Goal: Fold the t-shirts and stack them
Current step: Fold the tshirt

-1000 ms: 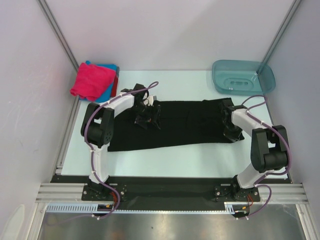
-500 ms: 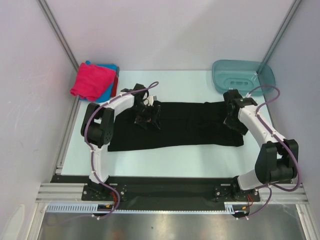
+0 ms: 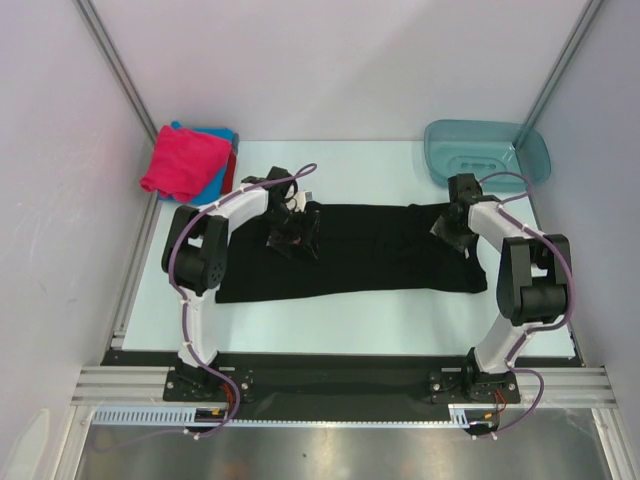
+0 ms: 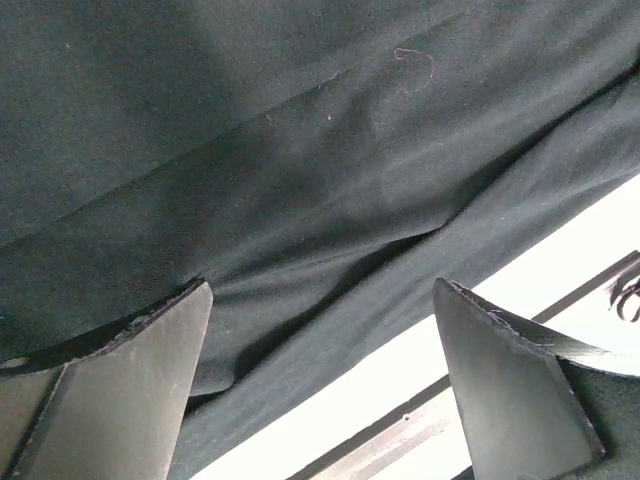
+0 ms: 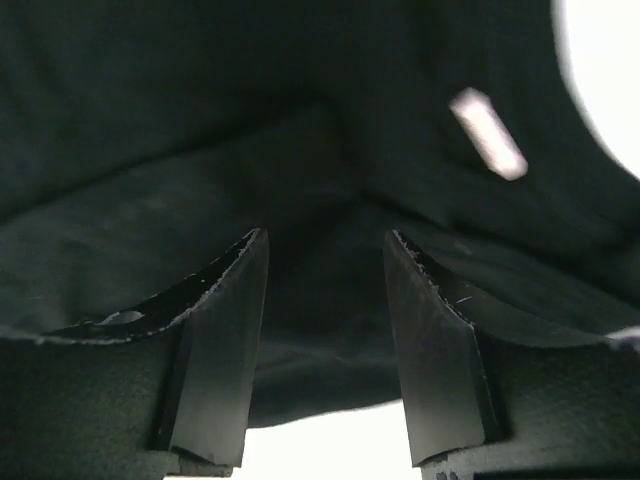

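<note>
Clearly, I saw left gripper [image 4: 320, 300] spread wide, right gripper [image 5: 325, 245] partly spread, both empty over the black t-shirt [image 3: 360, 255].

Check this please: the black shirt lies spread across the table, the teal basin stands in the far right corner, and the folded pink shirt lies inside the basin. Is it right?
One part is wrong. The folded pink shirt is not inside the teal basin. It lies on the other folded shirts in the far left corner, as the top external view shows. The rest holds.

A translucent teal basin [image 3: 450, 150] sits at the far-right corner of the table [image 3: 350, 320].
</note>
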Available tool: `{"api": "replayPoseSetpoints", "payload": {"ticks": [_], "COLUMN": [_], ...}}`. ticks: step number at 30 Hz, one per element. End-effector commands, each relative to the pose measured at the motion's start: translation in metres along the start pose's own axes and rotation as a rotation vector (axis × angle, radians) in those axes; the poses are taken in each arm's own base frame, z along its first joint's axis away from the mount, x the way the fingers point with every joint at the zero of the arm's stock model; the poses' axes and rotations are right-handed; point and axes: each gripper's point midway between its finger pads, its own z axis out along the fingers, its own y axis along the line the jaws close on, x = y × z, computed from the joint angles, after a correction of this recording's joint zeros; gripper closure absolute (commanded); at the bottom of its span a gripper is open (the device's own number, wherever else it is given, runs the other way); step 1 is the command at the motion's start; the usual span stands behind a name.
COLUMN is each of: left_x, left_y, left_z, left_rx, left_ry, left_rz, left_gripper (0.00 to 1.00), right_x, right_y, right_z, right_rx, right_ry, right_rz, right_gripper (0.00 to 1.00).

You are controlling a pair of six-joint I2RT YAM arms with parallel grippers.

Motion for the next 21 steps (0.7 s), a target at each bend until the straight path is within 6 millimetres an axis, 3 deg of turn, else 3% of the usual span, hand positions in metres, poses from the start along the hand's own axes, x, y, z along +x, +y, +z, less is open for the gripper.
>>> {"api": "replayPoseSetpoints", "payload": {"ticks": [1,5,14,17,18,19,21], "left_x": [-0.012,-0.012,-0.01,-0.01,-0.011,-0.01,-0.009], "left_y": [-0.003,-0.002,0.0,0.0,0.0,0.001,0.001], "left_z": [-0.02,-0.021,-0.018,-0.018,-0.018,-0.018,-0.017], "left_rx": [-0.023,-0.028,-0.033,-0.033,-0.033,-0.036,-0.036], "left_ry": [-0.058,-0.055,-0.041,-0.039,-0.041,-0.039,-0.036], "left_rz": [0.057,0.058,0.052,0.05,0.051,0.052,0.052], "left_gripper": [0.0,0.0,0.0,0.0,0.0,0.0,0.0], "right_x": [-0.025,-0.033,-0.028,-0.028,-0.028,-0.029,-0.029], "right_y": [0.034,0.034,0.027,0.026,0.026,0.026,0.026], "right_z": [0.009,0.017,0.033,0.037,0.038,0.036,0.035], "right_rx": [-0.175,-0.186,-0.16,-0.151,-0.152,-0.156,-0.156], "right_ry": [-0.052,-0.064,-0.051,-0.048,-0.049,-0.056,-0.06], "right_rz": [0.026,0.044,0.018,0.009,0.009,0.009,0.009], "right_gripper": [0.46,0.45,0.45,0.51,0.55,0.68,0.72]}}
